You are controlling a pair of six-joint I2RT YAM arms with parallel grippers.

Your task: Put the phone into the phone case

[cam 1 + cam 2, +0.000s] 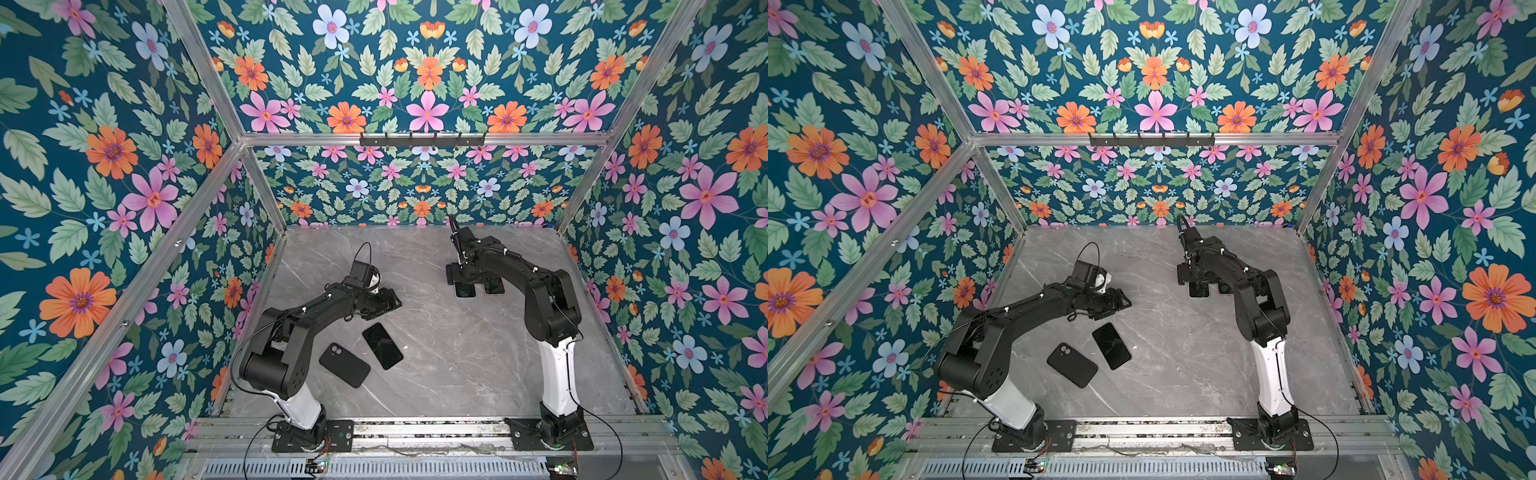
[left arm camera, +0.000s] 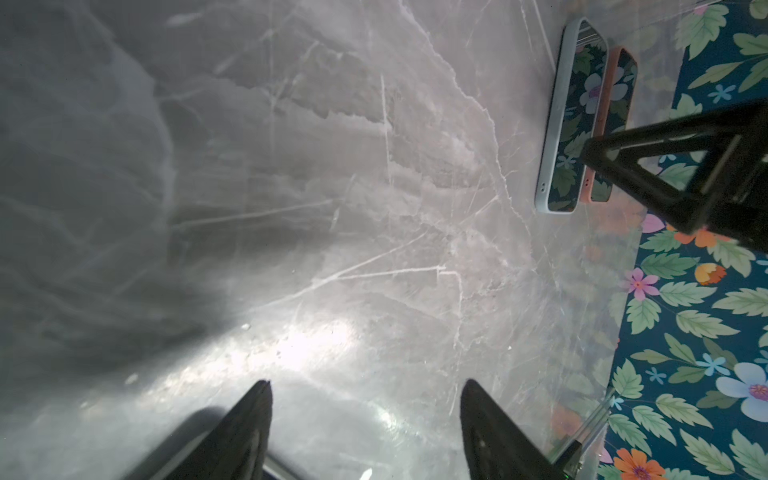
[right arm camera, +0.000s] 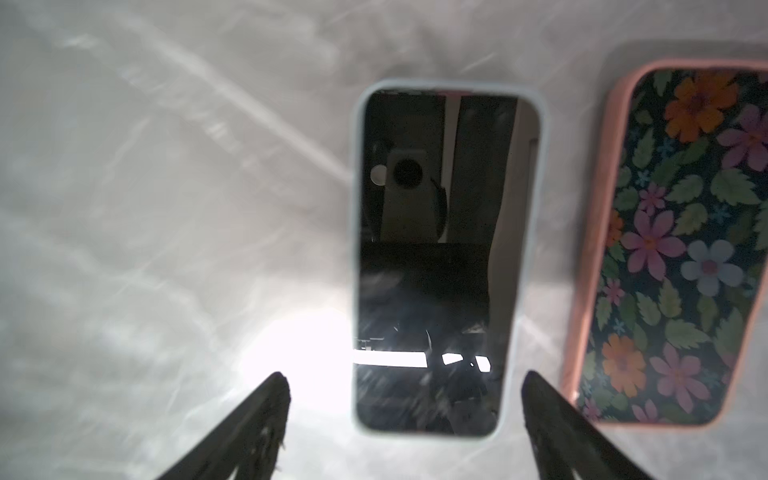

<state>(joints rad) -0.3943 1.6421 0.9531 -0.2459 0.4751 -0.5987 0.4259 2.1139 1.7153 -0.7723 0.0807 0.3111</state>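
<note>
Nearest your edge of the table (image 1: 457, 353), on the left arm's side, the black phone case (image 1: 344, 365) lies flat with its camera cut-out at the farther end; you cannot tell from here whether its open side faces up. Just beside it, toward the middle, the black phone (image 1: 382, 345) lies screen up. Its long axis runs near to far with a slight lean, while the case lies more crosswise. A little beyond the phone, the left gripper (image 2: 365, 384) hangs above the table, jaws well apart and empty. Its wrist view shows only bare marble between them. Note the key relation: the phone lies back from this gripper, toward the arm's own base, while the jaws point away from it. In my judgement you must draw back and turn across the phone's narrow width. At the far side, the right gripper (image 3: 405, 374) stands spread wide, holding nothing, over the end of a phone in a light blue case (image 3: 432, 257). A phone in a pink case (image 3: 681, 249) lies beside that. The right arm is well apart from the black pair; the left is clearly nearer.
</note>
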